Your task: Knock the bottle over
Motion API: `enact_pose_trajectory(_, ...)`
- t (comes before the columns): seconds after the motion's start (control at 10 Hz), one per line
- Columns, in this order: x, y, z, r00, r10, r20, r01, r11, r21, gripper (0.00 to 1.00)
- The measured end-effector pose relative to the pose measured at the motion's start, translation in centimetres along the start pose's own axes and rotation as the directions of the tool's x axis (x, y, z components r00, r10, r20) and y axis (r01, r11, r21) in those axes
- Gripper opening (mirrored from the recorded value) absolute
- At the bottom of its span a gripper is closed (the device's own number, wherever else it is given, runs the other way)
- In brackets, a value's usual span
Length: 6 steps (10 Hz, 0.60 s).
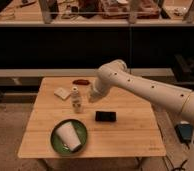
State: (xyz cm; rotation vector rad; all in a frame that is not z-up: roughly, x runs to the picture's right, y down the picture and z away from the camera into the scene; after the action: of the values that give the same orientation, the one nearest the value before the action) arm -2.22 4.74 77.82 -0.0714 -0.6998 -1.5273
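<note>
camera view | wooden table [135, 131], dark shelving [65, 47] | hand [92, 96] partly open, empty, beside upright bottle [76, 100]

No words, brands or numbers can be read, neither on the label of the bottle [77, 100] nor on the claw [92, 95] just beside it above the tabletop [135, 135].

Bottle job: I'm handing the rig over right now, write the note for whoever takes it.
Gripper: partly open, holding nothing, just right of the bottle in the camera view; contact cannot be told.
Bottle: upright mid-table, behind the green plate with the white cup on it.
Done: approach only.
Left: probably sweep the gripper into the bottle to tip it, avoiding the black object.
</note>
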Motion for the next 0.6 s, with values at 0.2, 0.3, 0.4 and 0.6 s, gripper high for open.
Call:
enact_pose_trajectory(0.2, 0.27, -0.88, 0.3, 1.0, 0.004, -0.023, -0.004, 1.0, -0.002, 0.3)
enact_pose_trajectory(0.3, 0.55, -0.75, 0.58, 0.999, 0.006, -0.034, -0.007, 1.0, -0.008, 0.3)
enact_pose_trajectory(0.4, 0.98, -0.64, 0.56, 1.0, 0.008, -0.026, -0.008, 1.0, -0.002, 0.3)
enact_pose_trajectory(0.6, 0.78, -0.78, 0.48, 1.0, -0.01, -0.028, 0.01, 1.0, 0.007, 0.3)
